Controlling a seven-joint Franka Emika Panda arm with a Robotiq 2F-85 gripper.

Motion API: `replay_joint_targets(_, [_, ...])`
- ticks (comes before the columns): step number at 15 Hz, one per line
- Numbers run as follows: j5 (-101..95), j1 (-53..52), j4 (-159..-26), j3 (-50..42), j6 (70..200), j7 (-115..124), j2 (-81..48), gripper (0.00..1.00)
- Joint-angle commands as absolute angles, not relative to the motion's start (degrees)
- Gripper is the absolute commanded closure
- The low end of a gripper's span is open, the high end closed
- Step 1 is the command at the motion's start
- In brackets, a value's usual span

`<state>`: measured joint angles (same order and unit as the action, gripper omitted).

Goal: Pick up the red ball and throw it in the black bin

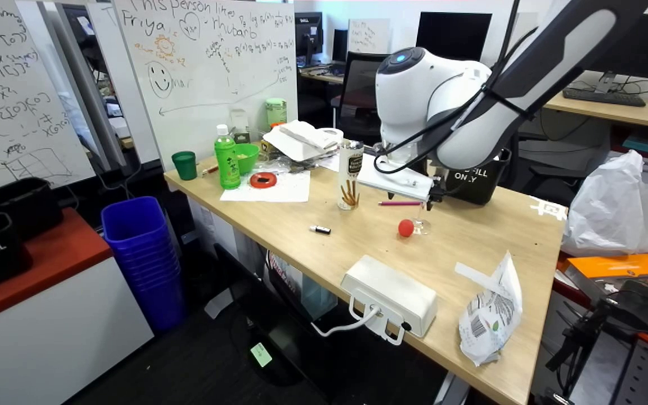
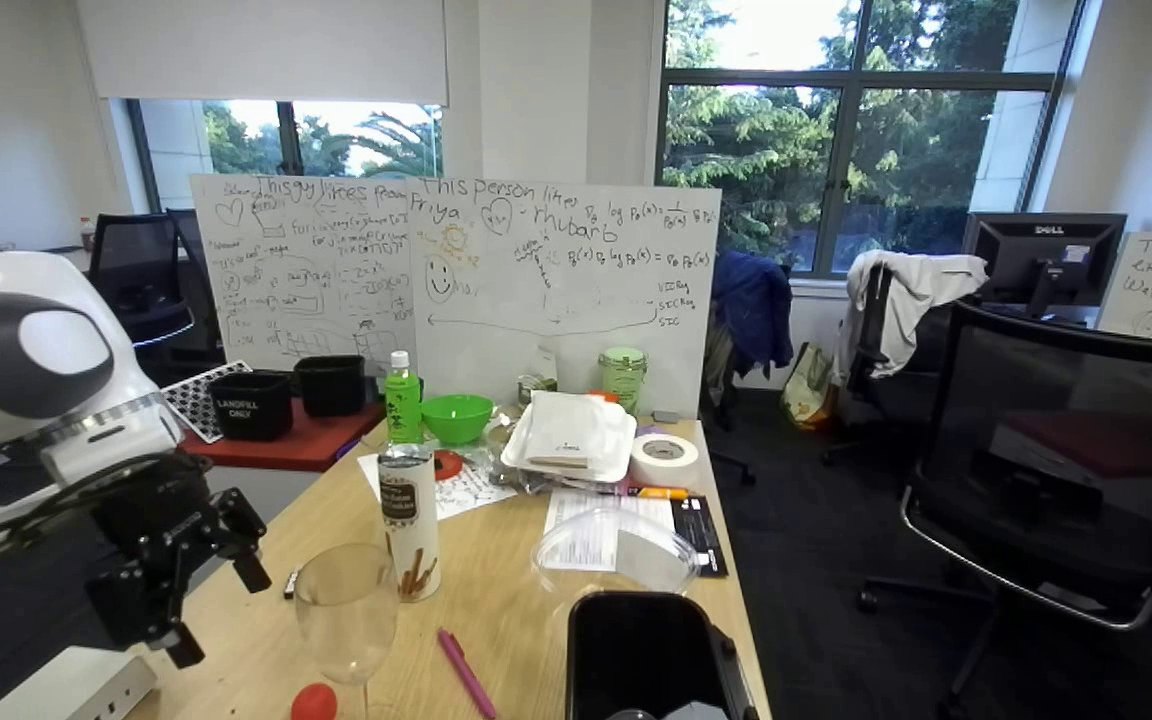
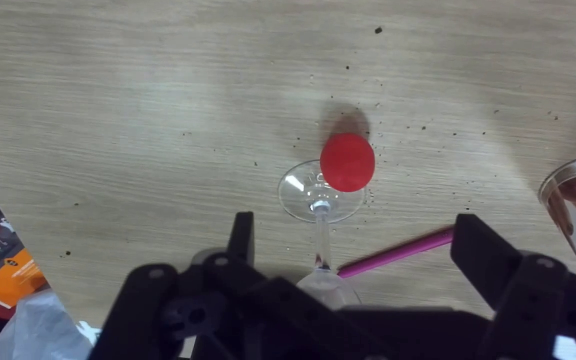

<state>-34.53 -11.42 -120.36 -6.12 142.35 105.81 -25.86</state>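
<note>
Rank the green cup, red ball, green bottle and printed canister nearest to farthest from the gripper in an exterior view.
1. Red ball, lower than the gripper, beside the wine glass.
2. Printed canister, standing upright.
3. Green bottle, beside the bowl.
4. Green cup, near the table's corner.

I have my arm sloping down from high above the red ball, and in an exterior view the white wrist joint shows a small round blue light. That joint leans at a tilt, with my black fingers hanging beneath it. They stand wide apart, tips pointing down, higher than the ball and apart from it. On the wrist view I see both tips, one off to each side of the ball, stopping short of it.
</note>
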Motion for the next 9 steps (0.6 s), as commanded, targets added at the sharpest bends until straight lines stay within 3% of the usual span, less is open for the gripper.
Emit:
replay_joint_targets(1, [-35.59,-12.63,-116.50,-8.22,143.35,108.08,-30.26,0.00])
replay_joint_targets(9, [-27.17,-12.05,-110.61,-8.30,142.29,105.03,-38.21,0.00])
